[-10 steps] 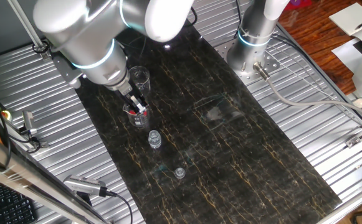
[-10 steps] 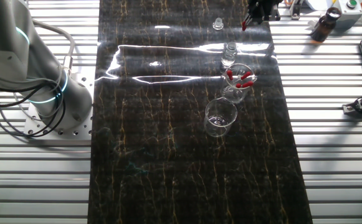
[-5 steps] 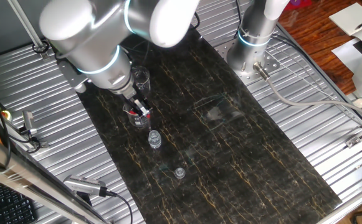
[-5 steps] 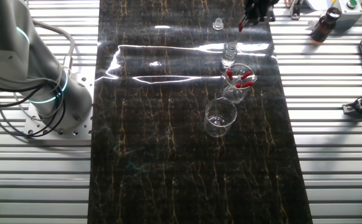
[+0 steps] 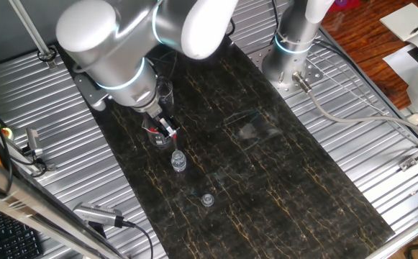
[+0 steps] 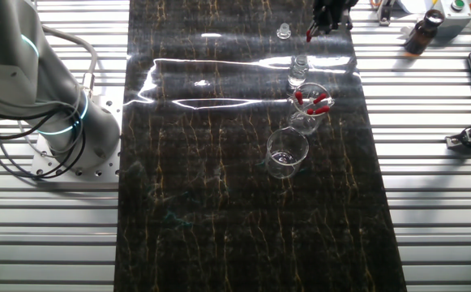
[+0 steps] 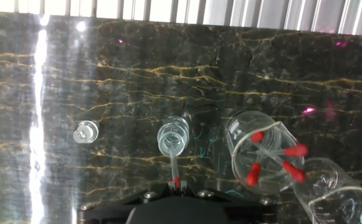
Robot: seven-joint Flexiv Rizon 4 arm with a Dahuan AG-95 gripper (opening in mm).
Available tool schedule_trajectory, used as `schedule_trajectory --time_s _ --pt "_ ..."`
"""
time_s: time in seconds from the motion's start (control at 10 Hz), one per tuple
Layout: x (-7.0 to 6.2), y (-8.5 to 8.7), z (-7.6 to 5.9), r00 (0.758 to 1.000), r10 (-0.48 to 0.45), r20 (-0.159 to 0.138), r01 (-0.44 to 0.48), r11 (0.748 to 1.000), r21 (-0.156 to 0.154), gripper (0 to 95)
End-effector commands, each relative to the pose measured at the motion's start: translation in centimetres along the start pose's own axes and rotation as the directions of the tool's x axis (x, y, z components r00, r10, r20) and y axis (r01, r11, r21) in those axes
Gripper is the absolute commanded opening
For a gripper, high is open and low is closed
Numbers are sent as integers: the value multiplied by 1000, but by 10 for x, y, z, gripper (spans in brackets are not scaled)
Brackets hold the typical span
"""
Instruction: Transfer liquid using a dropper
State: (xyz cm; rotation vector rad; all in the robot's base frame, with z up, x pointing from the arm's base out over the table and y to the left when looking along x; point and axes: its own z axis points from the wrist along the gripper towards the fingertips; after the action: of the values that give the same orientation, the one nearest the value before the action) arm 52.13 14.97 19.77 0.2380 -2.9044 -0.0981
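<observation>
Claw [image 5: 167, 129] is pinched on the dropper [image 7: 174, 169], holding it by the red rubber top. In the hand view the slim clear stem runs from the claw straight down to the mouth of the small vial [image 7: 173, 137], with the tip at or just inside the opening; I can't tell which. In the other fixed view only the red top shows, at the claw near the far edge of the tabletop [image 6: 219, 203].

Handling, as I judge it:
- Light and thin. The stem looks brittle, so side load against the vial rim could snap it or tip the vial.
- The bulb is soft, so grip force there doubles as the squeeze. Too much dumps liquid early.
- Take hold at the bulb or its neck, not on the stem.

Containers:
- Vial: upright, narrow mouth, clear. Liquid level not readable.
- Near beaker [image 7: 260, 158]: holds several spare droppers, red tops leaning against the wall. It sits just beside the vial.
- Second beaker [image 6: 287, 153]: upright, touching or nearly touching the first, with a small pool glinting at the bottom.
- Tiny cap-like piece [image 7: 86, 132]: beside the vial on the other side, standing apart. Can't tell what it is.
</observation>
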Motion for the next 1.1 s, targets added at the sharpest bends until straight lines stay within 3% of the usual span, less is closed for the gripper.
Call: schedule_trajectory --time_s 0.1,0.7,1.1 --pt "-2 -1 6 1000 2 0 -2 1000 -2 0" --pt "-5 3 36 1000 0 7 0 1000 1 0" --pt "-9 3 47 1000 -3 7 3 1000 2 0"
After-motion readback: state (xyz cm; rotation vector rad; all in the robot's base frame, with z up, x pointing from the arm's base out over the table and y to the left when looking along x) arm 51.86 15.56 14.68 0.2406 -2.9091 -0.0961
